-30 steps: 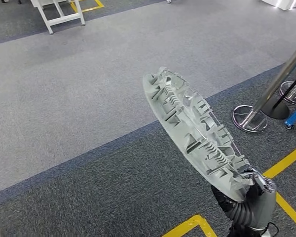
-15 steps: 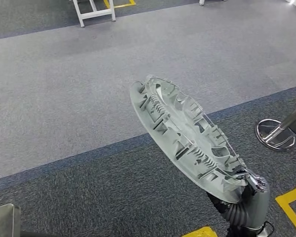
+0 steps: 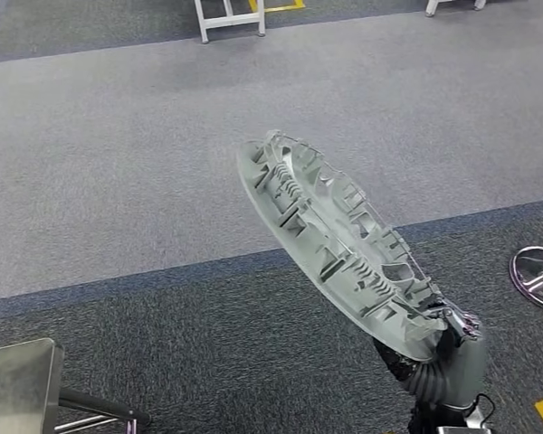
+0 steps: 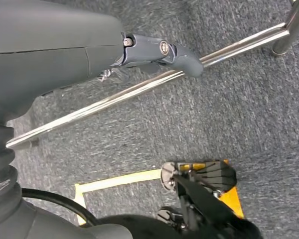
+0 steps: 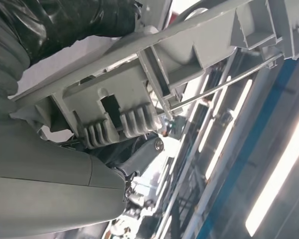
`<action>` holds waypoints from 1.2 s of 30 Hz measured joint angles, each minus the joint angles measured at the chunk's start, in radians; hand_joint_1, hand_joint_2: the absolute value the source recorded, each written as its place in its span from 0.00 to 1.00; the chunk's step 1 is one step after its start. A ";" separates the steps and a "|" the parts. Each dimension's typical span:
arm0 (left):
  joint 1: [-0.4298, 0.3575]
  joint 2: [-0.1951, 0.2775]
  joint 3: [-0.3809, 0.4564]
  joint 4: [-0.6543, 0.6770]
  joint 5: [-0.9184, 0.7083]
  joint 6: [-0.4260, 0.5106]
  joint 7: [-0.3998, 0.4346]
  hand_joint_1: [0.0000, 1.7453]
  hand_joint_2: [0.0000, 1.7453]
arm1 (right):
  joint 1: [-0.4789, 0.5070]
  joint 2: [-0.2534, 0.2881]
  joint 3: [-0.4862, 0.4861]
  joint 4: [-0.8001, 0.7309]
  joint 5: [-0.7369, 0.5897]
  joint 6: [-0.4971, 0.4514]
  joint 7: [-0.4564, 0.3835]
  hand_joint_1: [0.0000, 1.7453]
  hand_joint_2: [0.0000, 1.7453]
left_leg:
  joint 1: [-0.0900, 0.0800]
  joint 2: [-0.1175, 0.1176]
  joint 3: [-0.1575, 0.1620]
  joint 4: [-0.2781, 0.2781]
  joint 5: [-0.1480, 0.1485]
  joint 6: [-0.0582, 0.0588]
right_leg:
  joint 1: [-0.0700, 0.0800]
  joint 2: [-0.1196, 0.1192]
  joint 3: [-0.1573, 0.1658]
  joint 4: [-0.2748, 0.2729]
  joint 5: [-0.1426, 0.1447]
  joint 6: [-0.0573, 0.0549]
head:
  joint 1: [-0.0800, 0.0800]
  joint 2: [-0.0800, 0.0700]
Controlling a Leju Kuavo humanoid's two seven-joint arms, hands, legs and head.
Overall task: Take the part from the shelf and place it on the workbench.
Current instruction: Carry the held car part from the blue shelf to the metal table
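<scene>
Head view: my right hand grips the part by its near end; its long axis runs toward ten o'clock, over carpet.

Right wrist view: fingers clamp the part's ribbed edge.

Left wrist view: my left hand hangs idle, holding nothing, farther from the part.

one part, two hands

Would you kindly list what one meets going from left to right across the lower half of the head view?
Metal plate at the left edge → grey part → right hand gripping the part's lower end → chrome ring base at the right edge.
</scene>
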 joint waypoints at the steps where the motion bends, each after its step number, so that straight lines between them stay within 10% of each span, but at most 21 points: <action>1: 0.000 0.000 0.001 0.000 -0.001 0.000 0.000 0.00 1.00 | -0.003 0.000 0.001 0.002 0.000 0.002 0.000 1.00 1.00 | -0.004 0.001 0.001 -0.006 -0.005 0.006 | 0.002 -0.007 0.001 -0.001 -0.002 0.005 | 0.001 0.000; 5: 0.001 -0.003 0.005 0.000 -0.002 0.002 -0.001 0.00 1.00 | -0.011 0.002 0.009 0.011 0.003 0.005 -0.001 1.00 1.00 | 0.003 -0.031 0.010 -0.025 0.003 0.030 | -0.002 0.019 -0.013 0.040 -0.038 0.024 | 0.006 0.000; 8: -0.005 -0.005 0.006 0.000 -0.005 0.002 -0.001 0.00 1.00 | -0.012 0.003 0.013 0.018 0.004 0.007 -0.001 1.00 1.00 | 0.005 -0.056 0.014 -0.028 0.004 0.039 | -0.005 0.075 -0.113 0.233 -0.120 0.029 | 0.016 0.000; 10: -0.007 -0.006 0.006 0.000 -0.008 0.002 0.000 0.00 1.00 | -0.012 0.003 0.015 0.027 0.007 0.012 0.000 1.00 1.00 | 0.006 -0.077 0.016 -0.027 0.002 0.039 | -0.007 0.081 -0.156 0.291 -0.116 0.033 | 0.018 0.000; 13: -0.005 -0.004 0.007 0.000 -0.015 0.001 0.001 0.00 1.00 | -0.016 0.003 0.023 0.040 0.014 0.023 0.000 1.00 1.00 | 0.011 -0.111 0.019 -0.016 -0.007 0.026 | -0.020 0.108 -0.102 0.139 -0.008 0.042 | 0.018 0.000; 16: -0.007 0.006 0.012 0.000 -0.018 0.001 -0.001 0.00 1.00 | -0.028 0.006 0.040 0.054 0.022 0.035 0.000 1.00 1.00 | 0.015 -0.141 0.003 0.003 -0.015 0.006 | -0.026 0.153 -0.053 0.035 0.013 0.039 | 0.019 0.000; 20: -0.002 0.011 0.020 0.000 -0.026 0.000 -0.004 0.00 1.00 | -0.040 0.013 0.065 0.074 0.029 0.045 0.001 1.00 1.00 | 0.019 -0.124 -0.019 0.037 -0.032 -0.011 | -0.022 0.115 -0.044 0.026 0.015 0.008 | 0.011 0.000; 25: -0.004 0.010 0.023 0.000 -0.031 0.000 -0.006 0.00 1.00 | -0.045 0.016 0.079 0.086 0.033 0.053 0.002 1.00 1.00 | 0.018 -0.057 -0.133 0.276 -0.130 -0.017 | -0.010 0.051 -0.037 0.023 0.008 -0.011 | 0.000 0.000; 31: -0.006 0.015 0.024 0.000 -0.046 -0.007 -0.007 0.00 1.00 | -0.075 0.016 0.119 0.107 0.066 0.073 0.007 1.00 1.00 | -0.004 0.006 -0.004 0.011 -0.016 0.009 | 0.001 0.000 -0.023 0.022 -0.006 0.003 | 0.000 0.000; 33: -0.007 0.018 0.024 0.000 -0.050 -0.011 -0.007 0.00 1.00 | -0.090 0.016 0.136 0.117 0.075 0.078 0.013 1.00 1.00 | -0.005 -0.007 -0.004 0.003 -0.015 0.016 | 0.002 -0.016 -0.020 0.017 -0.008 0.014 | 0.000 0.000; 36: -0.005 0.019 0.024 0.000 -0.056 -0.012 -0.010 0.00 1.00 | -0.110 0.016 0.158 0.131 0.084 0.081 0.021 1.00 1.00 | 0.004 -0.032 0.009 -0.016 -0.006 0.031 | -0.002 0.028 -0.044 0.077 -0.050 0.026 | 0.007 0.000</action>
